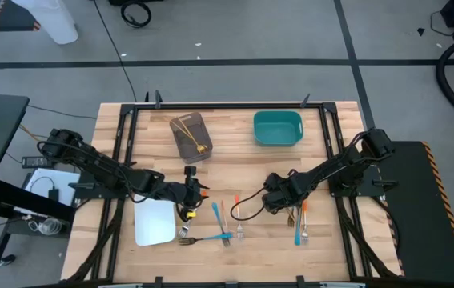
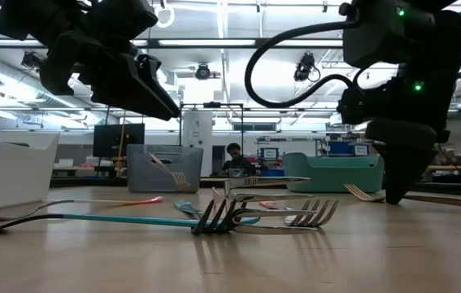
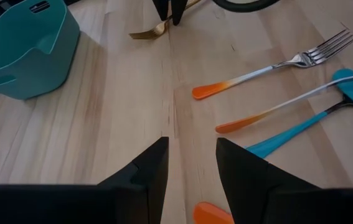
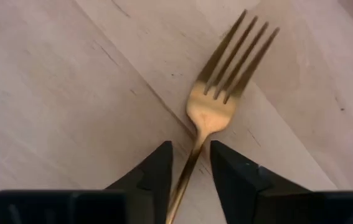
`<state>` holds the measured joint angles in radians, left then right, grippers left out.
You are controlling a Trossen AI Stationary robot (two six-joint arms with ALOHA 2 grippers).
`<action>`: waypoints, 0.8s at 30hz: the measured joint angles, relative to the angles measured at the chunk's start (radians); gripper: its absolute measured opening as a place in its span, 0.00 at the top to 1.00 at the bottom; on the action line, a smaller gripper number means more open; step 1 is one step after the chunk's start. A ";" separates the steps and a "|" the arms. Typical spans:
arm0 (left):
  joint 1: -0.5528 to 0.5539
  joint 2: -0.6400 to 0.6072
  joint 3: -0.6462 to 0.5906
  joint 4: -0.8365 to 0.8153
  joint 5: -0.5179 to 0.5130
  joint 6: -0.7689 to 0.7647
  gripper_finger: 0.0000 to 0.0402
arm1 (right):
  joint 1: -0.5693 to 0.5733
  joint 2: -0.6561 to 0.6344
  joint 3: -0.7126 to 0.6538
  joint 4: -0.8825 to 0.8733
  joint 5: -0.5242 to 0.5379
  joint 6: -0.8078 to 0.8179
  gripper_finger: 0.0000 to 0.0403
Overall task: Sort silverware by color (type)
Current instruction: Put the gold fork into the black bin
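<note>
right gripper (image 4: 188,171) down on table, fingers astride slim all-gold fork (image 4: 216,102) handle, closing to pinch, bound for grey tray (image 1: 190,136) at 11 o'clock. left gripper (image 3: 192,165) spread, empty, over orange-handled fork (image 3: 213,213).

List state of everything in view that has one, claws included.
left claw: open, empty, above the table.
right claw: open, straddling the gold fork's handle.
gold fork: flat on the table, not lifted.
grey tray: holds gold forks.
teal tray: nothing inside.
white tray: nothing inside.
orange-handled forks: loose on the table.
blue-handled forks: loose on the table.
</note>
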<state>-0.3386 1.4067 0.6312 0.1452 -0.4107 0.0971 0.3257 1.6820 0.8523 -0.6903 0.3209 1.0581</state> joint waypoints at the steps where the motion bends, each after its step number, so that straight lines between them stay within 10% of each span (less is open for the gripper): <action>1: 0.000 0.000 0.000 -0.002 0.000 -0.005 0.65 | -0.001 0.002 0.001 0.003 -0.005 0.000 0.74; 8: 0.000 0.000 0.000 -0.002 0.000 -0.007 0.65 | -0.009 -0.001 0.002 0.026 -0.033 -0.024 0.96; 24: 0.000 0.000 0.000 -0.004 0.019 -0.007 0.65 | -0.040 -0.005 0.001 0.247 -0.034 -0.123 0.94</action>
<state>-0.3386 1.4067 0.6312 0.1409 -0.3912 0.0896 0.2853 1.6767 0.8532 -0.4428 0.2866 0.9354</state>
